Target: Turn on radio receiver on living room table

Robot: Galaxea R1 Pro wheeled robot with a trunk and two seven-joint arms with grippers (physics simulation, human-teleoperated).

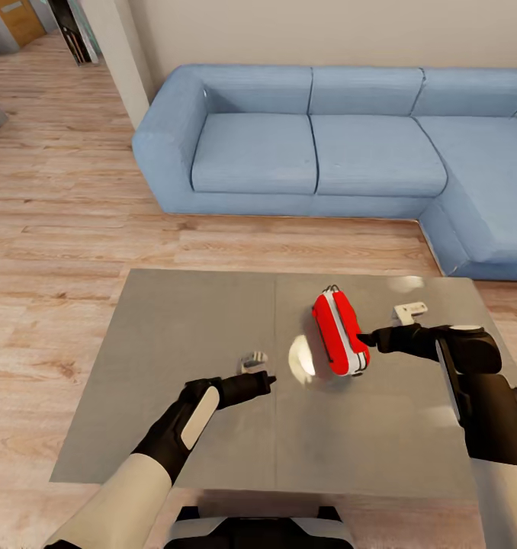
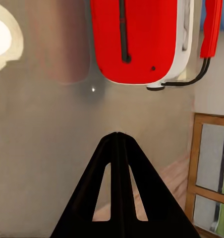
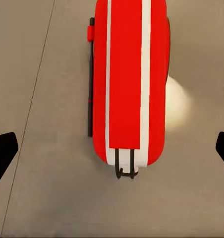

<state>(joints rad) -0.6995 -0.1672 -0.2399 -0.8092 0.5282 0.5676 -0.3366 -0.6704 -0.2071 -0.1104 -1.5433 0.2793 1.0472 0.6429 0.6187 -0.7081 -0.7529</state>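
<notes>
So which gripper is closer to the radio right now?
Right. The right gripper sits right at the red radio's side, fingers spread. The left gripper, closed, hangs farther off over the grey table.

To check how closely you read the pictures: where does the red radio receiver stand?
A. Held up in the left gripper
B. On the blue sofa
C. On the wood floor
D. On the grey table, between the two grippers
D: the radio receiver stands on the glossy grey table, with the right gripper at its side and the left gripper short of it.
</notes>
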